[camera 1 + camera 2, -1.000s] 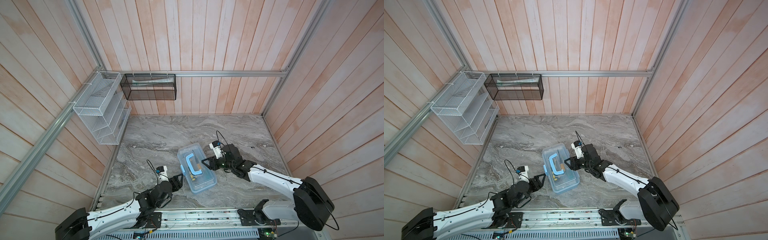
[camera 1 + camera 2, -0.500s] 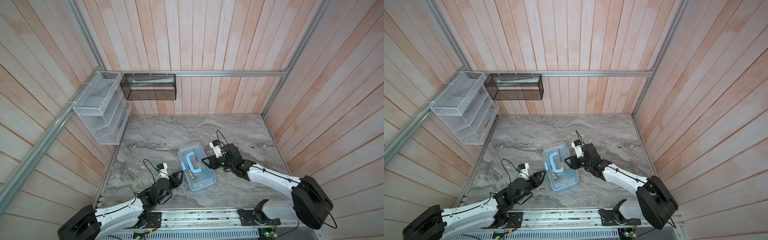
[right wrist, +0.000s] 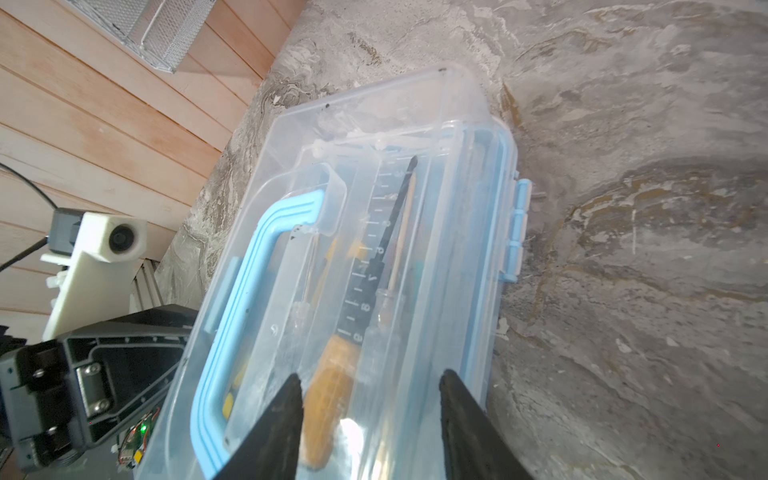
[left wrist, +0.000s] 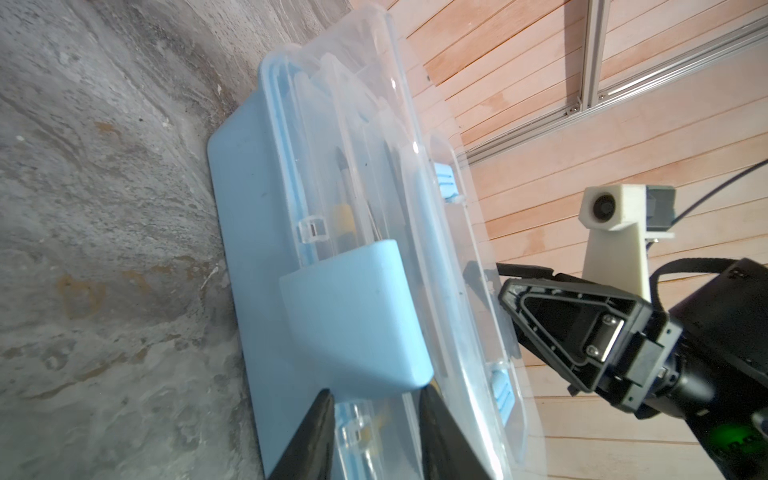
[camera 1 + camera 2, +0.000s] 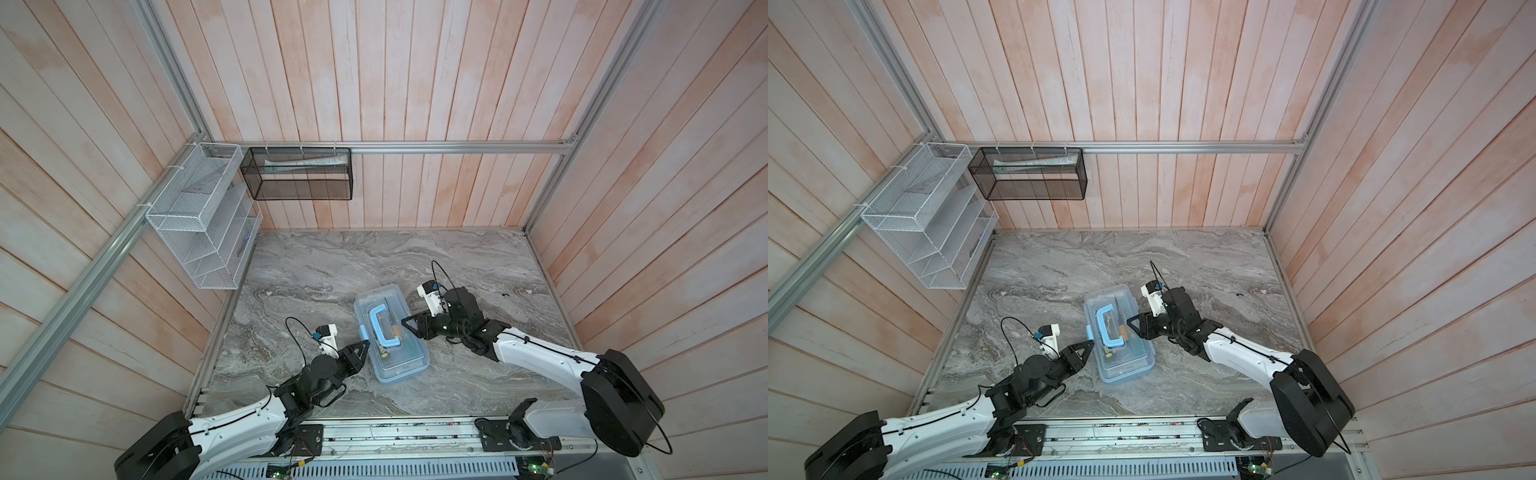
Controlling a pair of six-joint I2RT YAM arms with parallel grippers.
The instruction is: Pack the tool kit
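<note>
- Tool kit [image 5: 401, 361]: sits near the middle of the counter [image 5: 332, 266], slightly skewed, between my two arms.
- See-through lid [image 3: 374, 124] is down on the light-blue base; handle [image 5: 375, 328] lies flat on it.
- Through the lid I see an orange-handled tool [image 3: 332, 395] with a black scaled blade, a thin wooden stick [image 3: 401, 232] beside it, and yellow bits further in. No loose tool shows on the counter in either top view. Judgement: loading is done.
- Latch [image 4: 357, 320] on the left long side seems to flare off the base wall. Judgement: not snapped home, and that is the step left.
- My left claw [image 4: 376, 392]: tips at the near end of the latch, jaws a narrow gap apart, nothing visibly clamped. Contact with the latch is uncertain.
- My right claw [image 3: 370, 374]: over the opposite long edge of the lid, jaws well apart, holding nothing. I cannot tell whether it bears on the lid.
- Hard to read: glare and ribbing blur the contents, so I cannot count the tools or pick out a cutter. The blue pieces [image 3: 519, 232] on the right edge could be hinges or clasps.
- Further out: the white wire rack [image 5: 195, 232] and black mesh basket [image 5: 299, 195] hang on the walls; something pale lies in the basket, unidentified. There is a dark speck [image 5: 505, 294] on the counter, too small to name.
</note>
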